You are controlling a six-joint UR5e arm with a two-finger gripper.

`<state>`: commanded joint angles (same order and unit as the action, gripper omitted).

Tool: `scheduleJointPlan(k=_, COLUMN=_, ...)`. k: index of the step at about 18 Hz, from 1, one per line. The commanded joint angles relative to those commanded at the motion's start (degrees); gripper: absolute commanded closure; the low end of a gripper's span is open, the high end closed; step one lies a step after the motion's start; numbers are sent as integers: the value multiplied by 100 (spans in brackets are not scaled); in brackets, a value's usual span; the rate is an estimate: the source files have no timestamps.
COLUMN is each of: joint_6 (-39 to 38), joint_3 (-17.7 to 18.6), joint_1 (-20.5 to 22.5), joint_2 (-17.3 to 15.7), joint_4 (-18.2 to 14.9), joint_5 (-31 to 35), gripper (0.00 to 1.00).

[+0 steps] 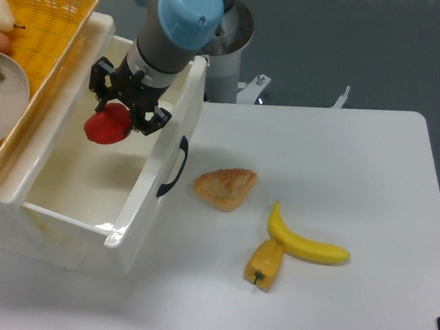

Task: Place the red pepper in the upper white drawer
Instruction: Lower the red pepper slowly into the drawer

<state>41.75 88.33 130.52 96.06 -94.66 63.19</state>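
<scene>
Now, red pepper [107, 125]: glossy, rounded, held up over the inside of the open drawer [85, 191], not touching its floor
Gripper [120, 112]: black fingers clamped on the red pepper's upper right side, the fruit bulging out lower left of them
Drawer: deep white smooth plastic box, black curved handle [174, 167] on the front wall
Surface [343, 185]: flat white top carrying a browned bread triangle [225, 187], a curved yellow banana [304, 242] and a ridged yellow pepper [265, 264] touching it
Basket [39, 23]: yellow woven, left of the drawer

yellow basket [59, 9] and plate [0, 105] cut off at left edge
</scene>
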Motion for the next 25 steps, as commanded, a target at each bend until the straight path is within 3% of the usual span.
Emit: scheduleJointPlan(k=25, joint_6=18, joint_3=123, joint_1=-97, joint_2=70, joint_4=18, joint_5=0, gripper=55)
